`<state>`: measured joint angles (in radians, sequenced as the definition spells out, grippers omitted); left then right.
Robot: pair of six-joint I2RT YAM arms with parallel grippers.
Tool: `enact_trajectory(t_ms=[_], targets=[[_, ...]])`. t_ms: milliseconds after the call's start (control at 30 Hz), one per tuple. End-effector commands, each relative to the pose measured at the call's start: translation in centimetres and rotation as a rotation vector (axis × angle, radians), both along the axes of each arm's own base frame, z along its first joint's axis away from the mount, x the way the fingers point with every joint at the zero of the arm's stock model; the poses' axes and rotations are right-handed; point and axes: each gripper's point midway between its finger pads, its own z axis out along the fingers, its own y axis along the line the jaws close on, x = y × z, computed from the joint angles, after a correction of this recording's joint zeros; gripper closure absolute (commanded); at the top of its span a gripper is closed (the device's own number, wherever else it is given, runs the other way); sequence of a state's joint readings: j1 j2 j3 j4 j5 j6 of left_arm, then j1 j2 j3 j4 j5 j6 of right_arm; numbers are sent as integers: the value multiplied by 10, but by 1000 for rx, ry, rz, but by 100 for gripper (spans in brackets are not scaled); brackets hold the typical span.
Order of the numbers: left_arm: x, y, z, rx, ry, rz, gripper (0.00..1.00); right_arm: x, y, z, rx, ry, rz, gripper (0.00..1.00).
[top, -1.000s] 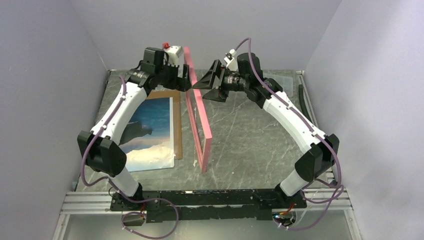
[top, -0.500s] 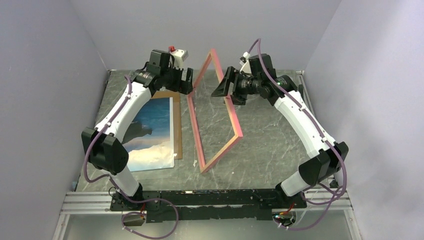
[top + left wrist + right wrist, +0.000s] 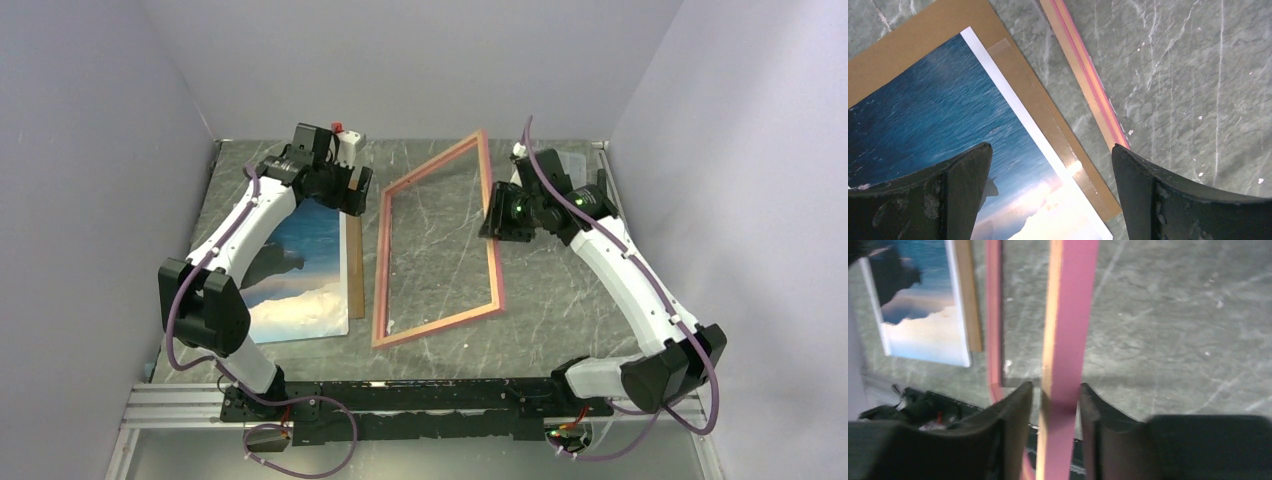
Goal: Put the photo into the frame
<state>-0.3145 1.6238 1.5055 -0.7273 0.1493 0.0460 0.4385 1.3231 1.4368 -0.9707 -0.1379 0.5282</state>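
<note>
- Photo: laid picture side up on the brown backing board, at the left of the table.
- Frame: set just right of the board, with its left rail alongside the board's edge and its right rail gripped.
- Right gripper: fingers are clamped on the frame's right rail.
- Left gripper: held over the photo's far right corner, fingers spread wide apart.

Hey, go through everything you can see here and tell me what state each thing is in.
frame: empty, tilted, held by one long rail.
photo: lying flat, picture side up, on the backing board.
backing board: flat on the table, under the photo.
left gripper: open, holding nothing, above the photo's edge.
right gripper: shut on the frame's rail.
</note>
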Motion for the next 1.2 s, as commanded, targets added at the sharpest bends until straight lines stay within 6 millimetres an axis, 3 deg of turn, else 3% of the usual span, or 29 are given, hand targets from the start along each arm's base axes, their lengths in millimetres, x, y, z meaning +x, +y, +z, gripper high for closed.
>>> enact_trajectory(t_ms=[0,133,533,900,1167], targets=[[-1,6,6,28,-43,-17,5,5,-26,-17,-107,-80,-47,66],[-3,9,-1,40,-39,-18,5,1,-42,-38,-184,-79,-70,81],[-9,21,-18,80,-18,-15,5,15,-90,-99,-472,-45,-184,78],[-10,37,-31,87,19,0,5,35,-88,-126,-472,-94,-250,81],[-10,50,-32,97,25,31,5,32,-98,-160,-517,-53,-310,83]])
